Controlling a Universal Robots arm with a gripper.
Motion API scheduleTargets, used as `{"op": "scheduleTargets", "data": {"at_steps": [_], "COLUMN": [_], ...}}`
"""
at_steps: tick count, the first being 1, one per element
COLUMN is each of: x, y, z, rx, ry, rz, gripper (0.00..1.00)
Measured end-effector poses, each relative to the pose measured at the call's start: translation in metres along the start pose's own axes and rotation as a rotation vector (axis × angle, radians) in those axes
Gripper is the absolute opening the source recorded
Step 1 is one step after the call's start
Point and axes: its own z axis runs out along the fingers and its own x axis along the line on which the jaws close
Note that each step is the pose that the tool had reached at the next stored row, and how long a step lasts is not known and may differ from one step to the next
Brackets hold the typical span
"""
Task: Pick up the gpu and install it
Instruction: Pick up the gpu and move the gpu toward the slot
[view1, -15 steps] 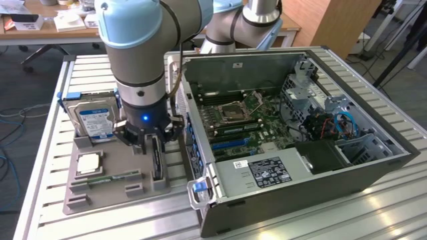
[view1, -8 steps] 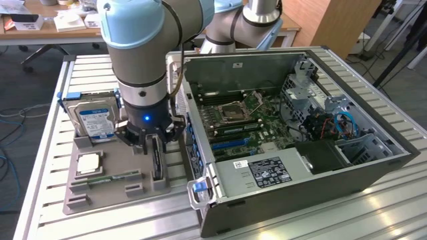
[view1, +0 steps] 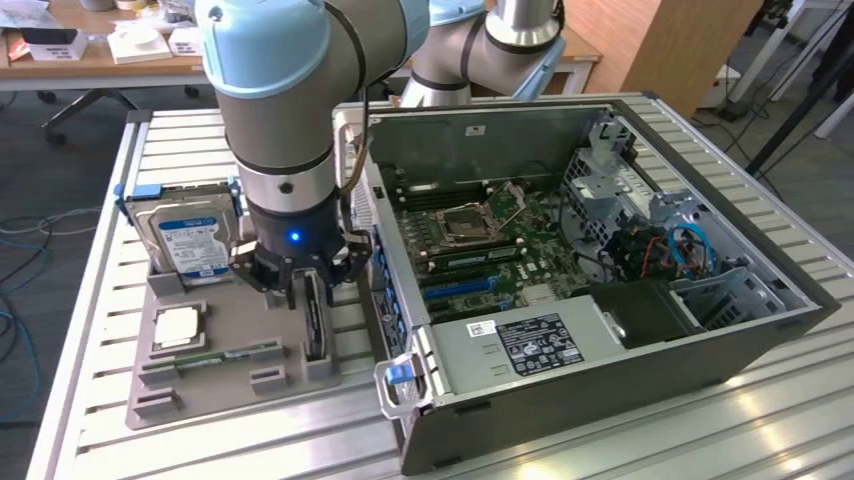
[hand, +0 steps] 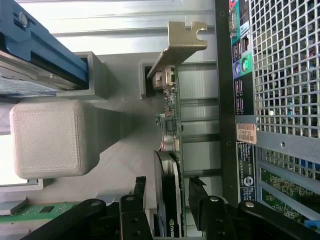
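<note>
The gpu (view1: 315, 328) stands on its long edge in a slot of the grey tray (view1: 200, 392), on the side of the tray nearest the computer case (view1: 601, 345). In the exterior view the case lies at three o'clock from the card and just beside it.

In the wrist view the card is seen edge-on. It has a thin green board, a black rounded fan housing on one face and small silvery parts along the edge. A bent, dull metal bracket (hand: 182, 37) caps its far end.

The gripper (view1: 304, 285) hangs straight over the card with its jaws part open. One black finger (hand: 141, 197) is on each side of the card, with a slim gap on both sides, so nothing is clamped.

In the exterior view a hard drive (view1: 191, 238) with a blue-and-white label stands upright at ten o'clock from the card. A square processor chip (view1: 178, 328) lies flat at nine o'clock. A narrow green memory stick (view1: 230, 355) lies at eight o'clock. The tray and case rest on a ribbed metal table (view1: 107, 200).
</note>
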Motion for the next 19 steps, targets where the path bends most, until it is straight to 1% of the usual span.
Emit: {"op": "scheduleTargets", "data": {"at_steps": [2, 9, 11, 12, 19], "x": [-0.0001, -0.0001, -0.0001, 0.0000, 0.0000], "y": [-0.0014, -0.0014, -0.0014, -0.0014, -0.0014], "z": [-0.0001, -0.0001, -0.0001, -0.0001, -0.0001], "rx": [0.0001, 0.0001, 0.0001, 0.0001, 0.0001], "ry": [0.0000, 0.0001, 0.0000, 0.0000, 0.0001], "rz": [0.000, 0.000, 0.000, 0.000, 0.000], "gripper": [0.47, 0.47, 0.46, 0.39, 0.39]}}
